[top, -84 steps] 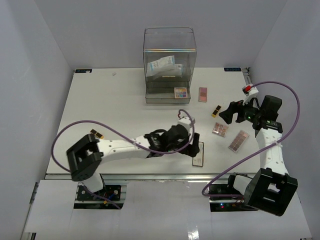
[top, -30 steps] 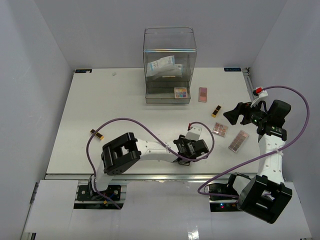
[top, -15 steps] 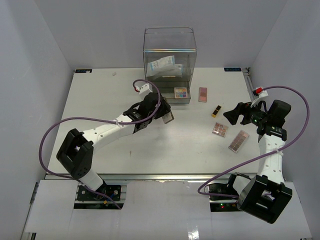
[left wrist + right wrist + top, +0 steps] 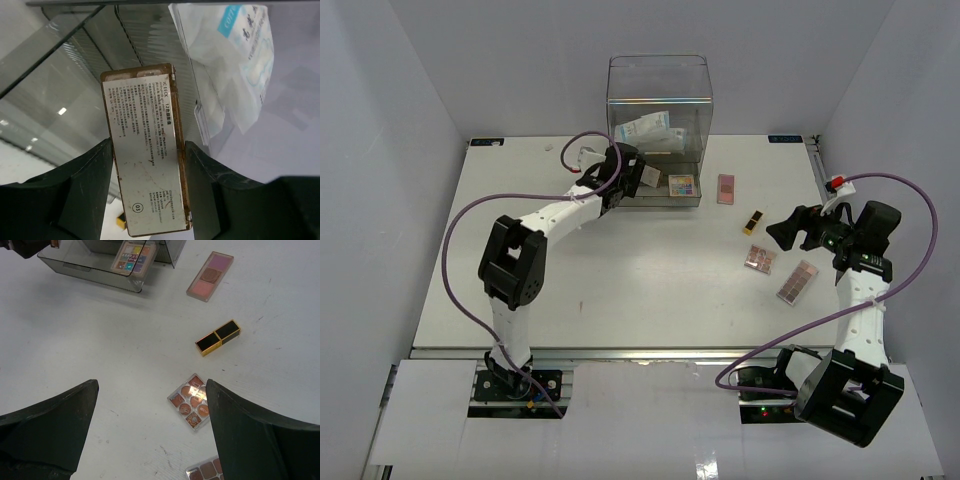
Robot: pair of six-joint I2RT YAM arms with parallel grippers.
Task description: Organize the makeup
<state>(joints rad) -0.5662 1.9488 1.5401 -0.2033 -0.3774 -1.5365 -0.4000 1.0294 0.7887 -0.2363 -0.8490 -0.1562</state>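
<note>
The left gripper (image 4: 147,150) is clamped on a labelled palette (image 4: 142,115), its back side showing, one finger on each long edge. It holds it at the front left of the box (image 4: 658,100), over the left part of the pulled-out drawer (image 4: 655,197) and not yet set down. In the wrist view the sachets (image 4: 235,65) lie just beyond it on a shelf inside the box. A colourful palette (image 4: 681,185) already lies at the right end of the drawer. The right gripper (image 4: 150,385) hangs with its jaws wide apart and nothing between them, well to the right of the box and above the loose items. Just right of the box lies a pink palette (image 4: 725,188); further out to the front right are a black-and-gold tube (image 4: 753,221), a round-pan palette (image 4: 760,258) and a brown palette (image 4: 797,281), all flat on the table (image 4: 570,270) and apart from one another. By my reckoning the task is about half done: sachets and one palette are stowed, one palette is about to go in, and five items remain outside.
</note>
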